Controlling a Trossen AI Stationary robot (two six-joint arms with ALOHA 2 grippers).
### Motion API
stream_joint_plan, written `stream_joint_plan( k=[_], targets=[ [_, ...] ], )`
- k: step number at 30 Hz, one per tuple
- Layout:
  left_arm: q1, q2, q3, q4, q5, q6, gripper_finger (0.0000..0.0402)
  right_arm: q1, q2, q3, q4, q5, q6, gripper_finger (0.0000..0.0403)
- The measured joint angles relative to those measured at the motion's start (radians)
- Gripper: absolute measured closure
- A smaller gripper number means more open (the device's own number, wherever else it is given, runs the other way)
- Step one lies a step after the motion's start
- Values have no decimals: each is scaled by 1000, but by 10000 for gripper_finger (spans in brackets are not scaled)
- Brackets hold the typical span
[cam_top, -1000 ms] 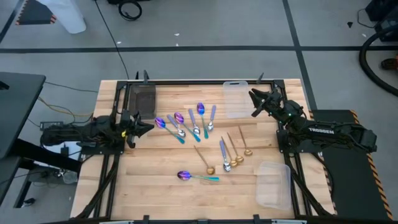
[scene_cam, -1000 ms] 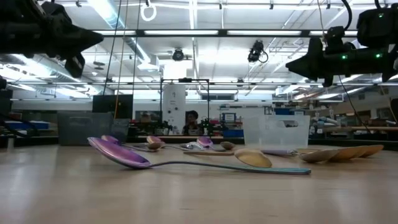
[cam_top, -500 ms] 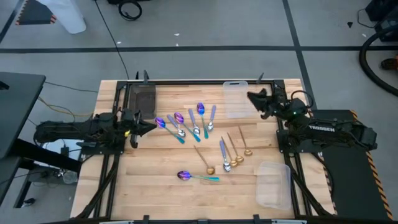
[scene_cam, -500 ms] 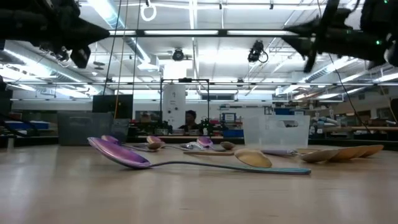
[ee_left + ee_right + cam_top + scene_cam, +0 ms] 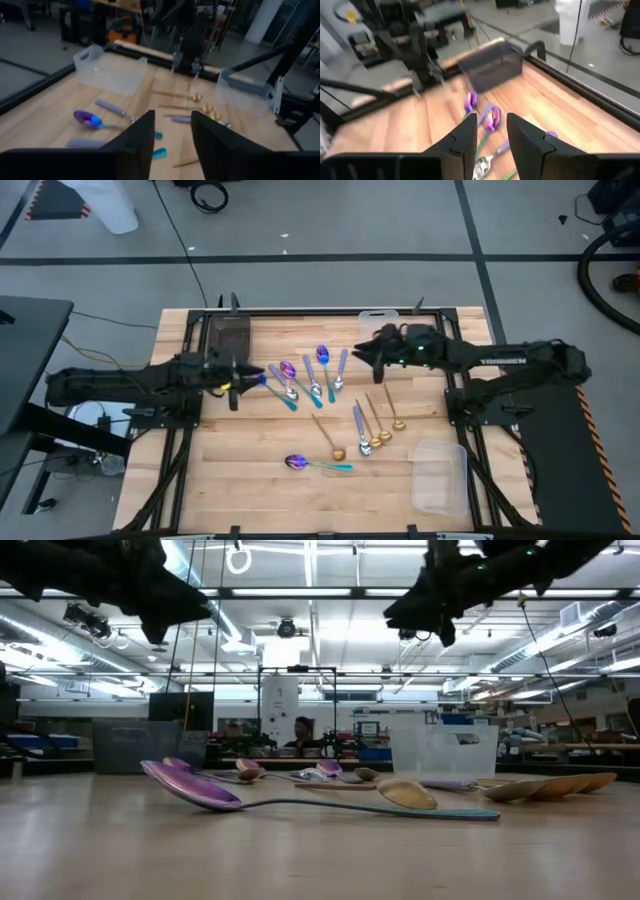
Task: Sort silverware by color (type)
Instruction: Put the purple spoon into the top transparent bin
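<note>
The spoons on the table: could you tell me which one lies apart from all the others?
The purple-bowled spoon with the teal handle at the table's near edge: it lies crosswise, alone, while the other spoons cluster farther back.

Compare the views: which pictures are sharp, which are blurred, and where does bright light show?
High view: sharp, even light on the spoons. Low view: bright ceiling lights, both arms dark against them, the nearest spoon clear. Right wrist view: smeared mainly at the left. Left wrist view: softly blurred.
</note>
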Motion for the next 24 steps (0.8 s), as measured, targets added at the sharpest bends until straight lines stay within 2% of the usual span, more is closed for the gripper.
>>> stream_joint_plan(
  k=[7, 16, 24],
  targets=[
    [-1, 101, 40, -58, 0, -8, 226, 22, 175, 123, -149, 9, -13, 286],
    [2, 205, 79, -59, -69, -2, 223, 63, 395, 283, -343, 128, 3, 286],
    [17, 233, 98, -46, -62, 19, 223, 85, 549, 459, -512, 182, 58, 286]
  ],
)
